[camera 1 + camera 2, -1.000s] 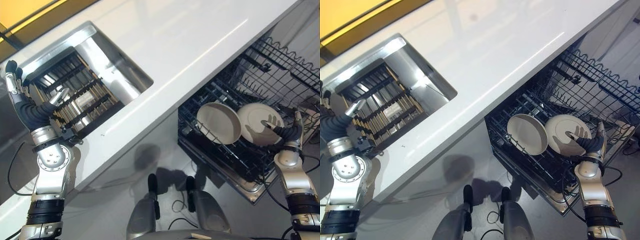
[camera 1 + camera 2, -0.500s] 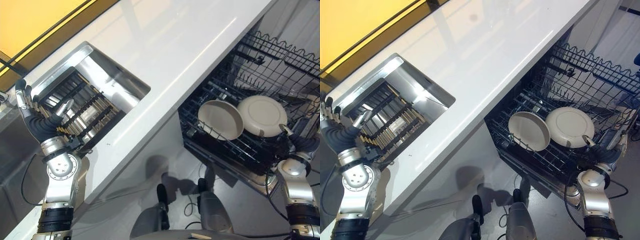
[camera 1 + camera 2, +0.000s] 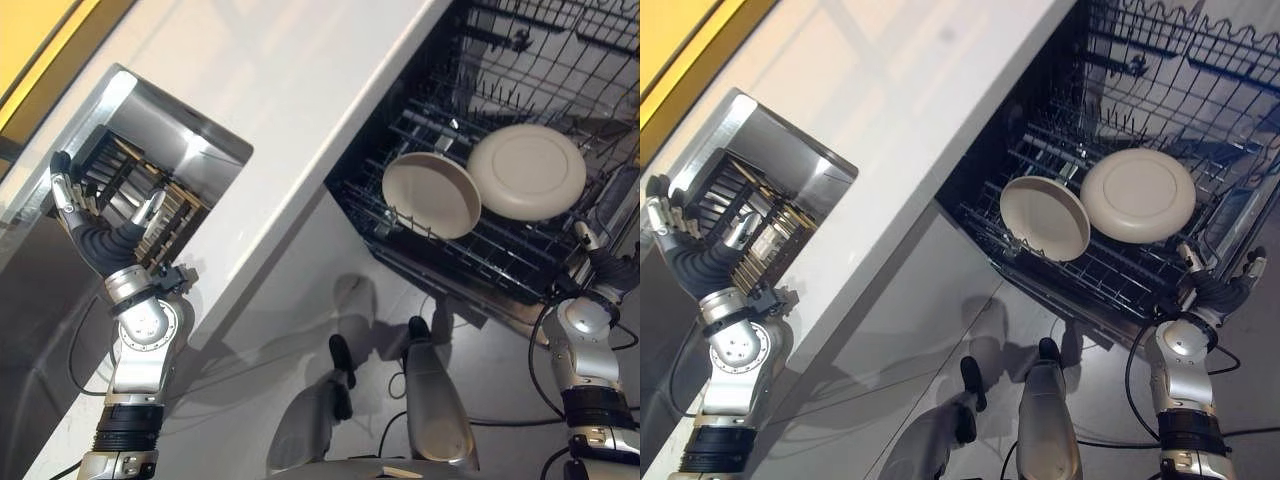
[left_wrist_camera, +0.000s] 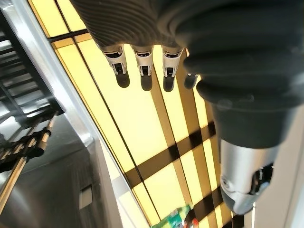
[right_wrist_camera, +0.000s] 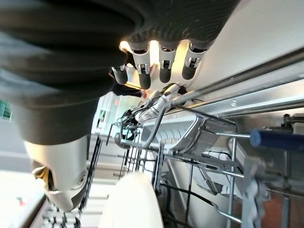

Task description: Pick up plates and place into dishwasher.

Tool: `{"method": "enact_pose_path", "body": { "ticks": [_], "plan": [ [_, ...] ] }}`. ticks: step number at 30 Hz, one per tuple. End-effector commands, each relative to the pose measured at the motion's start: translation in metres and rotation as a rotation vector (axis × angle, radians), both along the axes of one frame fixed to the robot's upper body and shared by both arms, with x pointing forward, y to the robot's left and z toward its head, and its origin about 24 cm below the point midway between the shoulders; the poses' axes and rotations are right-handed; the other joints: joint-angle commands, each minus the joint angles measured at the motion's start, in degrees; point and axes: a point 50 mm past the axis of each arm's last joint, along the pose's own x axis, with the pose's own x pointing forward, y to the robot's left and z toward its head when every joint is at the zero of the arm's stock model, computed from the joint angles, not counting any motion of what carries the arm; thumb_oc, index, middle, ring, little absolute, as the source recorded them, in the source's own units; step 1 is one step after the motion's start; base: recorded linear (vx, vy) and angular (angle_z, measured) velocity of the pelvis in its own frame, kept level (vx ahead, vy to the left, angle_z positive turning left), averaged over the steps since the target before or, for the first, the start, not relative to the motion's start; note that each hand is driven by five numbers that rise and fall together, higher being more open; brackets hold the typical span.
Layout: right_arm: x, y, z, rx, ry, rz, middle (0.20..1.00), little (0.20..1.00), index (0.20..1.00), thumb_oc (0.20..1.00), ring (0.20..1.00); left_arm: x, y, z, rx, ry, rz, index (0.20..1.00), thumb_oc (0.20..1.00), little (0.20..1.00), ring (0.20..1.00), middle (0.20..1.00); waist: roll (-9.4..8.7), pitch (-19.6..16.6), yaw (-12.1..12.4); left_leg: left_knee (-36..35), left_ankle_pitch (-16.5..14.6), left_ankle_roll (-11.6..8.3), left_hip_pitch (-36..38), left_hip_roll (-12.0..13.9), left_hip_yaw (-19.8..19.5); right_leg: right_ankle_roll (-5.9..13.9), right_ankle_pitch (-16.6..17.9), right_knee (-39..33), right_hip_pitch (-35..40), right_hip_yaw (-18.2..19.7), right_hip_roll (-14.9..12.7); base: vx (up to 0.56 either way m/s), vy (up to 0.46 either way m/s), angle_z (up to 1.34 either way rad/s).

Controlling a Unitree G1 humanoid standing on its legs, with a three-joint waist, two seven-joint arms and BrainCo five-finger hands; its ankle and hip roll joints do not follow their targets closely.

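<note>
Risk lies in the two round cream plates (image 3: 430, 194) (image 3: 527, 172) leaning together in the black wire dishwasher rack (image 3: 520, 270), since the empty, straight-fingered right hand (image 3: 1218, 288) nearby could jolt it

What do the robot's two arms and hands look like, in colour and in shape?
Both arms are silver-grey with rounded joints and black ribbed bands lower down. The left hand and the right hand have a dark ribbed cover over back and wrist, and silver fingers with dark tips.
</note>
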Motion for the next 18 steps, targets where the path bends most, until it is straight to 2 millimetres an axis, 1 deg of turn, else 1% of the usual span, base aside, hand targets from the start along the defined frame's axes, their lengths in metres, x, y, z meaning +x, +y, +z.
{"method": "enact_pose_path", "body": {
  "ticks": [1,5,7,8,10,13,16,18],
  "plan": [
    [0.008,0.003,0.023,0.013,-0.167,0.077,1.0,1.0,1.0,1.0,1.0,0.003,-0.003,0.013,-0.01,-0.082,0.022,1.0,1.0,1.0,1.0,1.0,-1.32,2.1,-1.5,14.3,-4.3,1.29,-4.3,-0.8,-2.1,-0.09,7.6,-8.9,2.6,3.0,-2.3,-0.05,0.003,-0.06],
    [0.023,0.01,0.04,-0.019,-0.206,0.167,1.0,1.0,1.0,1.0,1.0,0.006,-0.008,0.017,-0.012,-0.087,0.004,1.0,1.0,1.0,1.0,1.0,-0.42,3.8,-1.2,17.2,-4.7,1.5,-7.3,-1.9,-3.0,-0.18,7.2,-6.4,-0.4,3.6,-2.5,-0.01,0.012,-0.01],
    [0.031,0.016,0.048,-0.049,-0.214,0.213,1.0,1.0,1.0,1.0,1.0,0.007,-0.011,0.019,-0.011,-0.093,-0.002,1.0,1.0,1.0,1.0,1.0,-0.12,4.6,-0.9,18.2,-4.4,1.46,-8.7,-2.1,-3.3,-0.34,7.1,-5.6,-1.6,3.9,-2.4,0.0,0.029,-0.03],
    [0.032,0.017,0.049,-0.052,-0.214,0.217,1.0,1.0,1.0,1.0,1.0,0.007,-0.011,0.02,-0.01,-0.095,-0.001,1.0,1.0,1.0,1.0,1.0,-0.1,4.7,-0.9,18.4,-4.4,1.46,-8.9,-2.1,-3.3,-0.35,7.1,-5.5,-1.8,3.9,-2.4,0.0,0.0,0.0],
    [0.041,0.022,0.054,-0.06,-0.215,0.249,1.0,1.0,1.0,1.0,1.0,0.008,-0.013,0.024,-0.006,-0.103,-0.007,1.0,1.0,1.0,1.0,1.0,-0.05,5.4,-0.5,19.3,-4.2,1.5,-10.3,-2.2,-3.5,-0.43,7.1,-4.6,-3.0,3.9,-2.4,0.0,0.002,-0.03],
    [0.048,0.027,0.054,-0.056,-0.202,0.3,1.0,1.0,1.0,1.0,1.0,0.01,-0.015,0.028,0.0,-0.107,-0.013,1.0,1.0,1.0,1.0,1.0,-0.14,5.6,0.1,20.4,-4.0,1.62,-12.2,-2.3,-3.6,-0.46,7.1,-3.6,-4.7,3.6,-2.5,0.0,0.0,0.0],
    [0.059,0.04,0.052,-0.042,-0.176,0.386,1.0,1.0,1.0,1.0,1.0,0.012,-0.016,0.033,0.012,-0.111,-0.02,1.0,1.0,1.0,1.0,1.0,-0.47,5.6,1.1,21.5,-4.3,1.97,-14.6,-2.6,-4.1,-0.43,7.3,-2.8,-6.6,3.3,-2.6,-0.01,-0.031,0.07],
    [0.063,0.047,0.047,-0.028,-0.157,0.425,1.0,1.0,1.0,1.0,1.0,0.013,-0.017,0.035,0.019,-0.114,-0.022,1.0,1.0,1.0,1.0,1.0,-0.7,5.6,1.6,22.0,-4.5,2.14,-15.9,-2.8,-4.4,-0.35,7.5,-2.5,-7.6,3.1,-2.6,-0.01,-0.04,0.04]
  ]
}}
